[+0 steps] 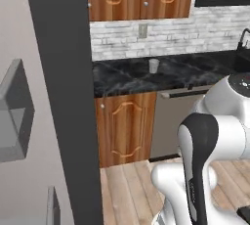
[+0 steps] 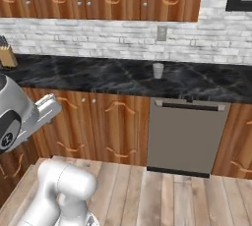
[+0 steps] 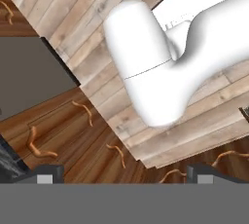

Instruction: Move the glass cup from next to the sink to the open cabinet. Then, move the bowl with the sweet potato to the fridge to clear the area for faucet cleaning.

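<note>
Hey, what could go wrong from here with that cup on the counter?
1. The glass cup stands alone on the black counter, well away from the arm; a long reach may nudge or tip it.
2. The hand view looks down at the floor and lower cabinets, so the gripper must swing far, perhaps clipping the counter edge.

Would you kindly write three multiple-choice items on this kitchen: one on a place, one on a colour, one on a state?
1. Where does the glass cup stand?
A. on the floor
B. on the counter
C. in a drawer

2. What colour is the counter?
A. black marbled
B. white
C. green

3. How are the gripper's fingers set?
A. shut on the cup
B. shut on nothing
C. apart, holding nothing

Key:
1 B, the cup stands upright on the counter before the brick wall.
2 A, both base views show dark stone with pale veins.
3 C, in the hand view the fingertips sit far apart, with only cabinet doors and floor between them.
</note>
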{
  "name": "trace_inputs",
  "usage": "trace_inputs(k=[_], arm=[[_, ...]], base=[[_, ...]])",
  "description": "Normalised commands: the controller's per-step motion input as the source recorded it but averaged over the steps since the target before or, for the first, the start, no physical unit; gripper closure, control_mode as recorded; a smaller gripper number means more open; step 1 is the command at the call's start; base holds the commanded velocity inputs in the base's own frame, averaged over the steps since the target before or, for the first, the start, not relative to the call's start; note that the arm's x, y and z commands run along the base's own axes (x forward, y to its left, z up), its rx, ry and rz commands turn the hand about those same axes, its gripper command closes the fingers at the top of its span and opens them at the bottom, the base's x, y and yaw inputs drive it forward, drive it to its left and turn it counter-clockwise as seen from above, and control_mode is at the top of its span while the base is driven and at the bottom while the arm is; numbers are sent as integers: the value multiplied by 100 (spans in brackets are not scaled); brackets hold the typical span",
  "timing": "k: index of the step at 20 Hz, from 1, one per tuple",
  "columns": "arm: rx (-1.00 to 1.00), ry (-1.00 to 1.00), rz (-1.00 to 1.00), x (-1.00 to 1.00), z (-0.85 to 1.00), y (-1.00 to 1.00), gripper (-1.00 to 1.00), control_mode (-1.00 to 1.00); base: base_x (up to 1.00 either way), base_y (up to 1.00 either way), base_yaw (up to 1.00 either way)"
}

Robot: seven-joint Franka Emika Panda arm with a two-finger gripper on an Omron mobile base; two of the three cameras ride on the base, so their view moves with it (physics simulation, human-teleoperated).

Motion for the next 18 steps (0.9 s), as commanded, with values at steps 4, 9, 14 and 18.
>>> trace_inputs(k=[4,9,14,18], arm=[[0,0,0,0,0,0,-100,100],[0,0,0,0,0,0,-100,100],[0,0,0,0,0,0,-100,100],[0,0,0,0,0,0,-100,100]], base=[[100,-13,-12],[100,-73,-14],[100,-98,-2],[100,-56,1]])
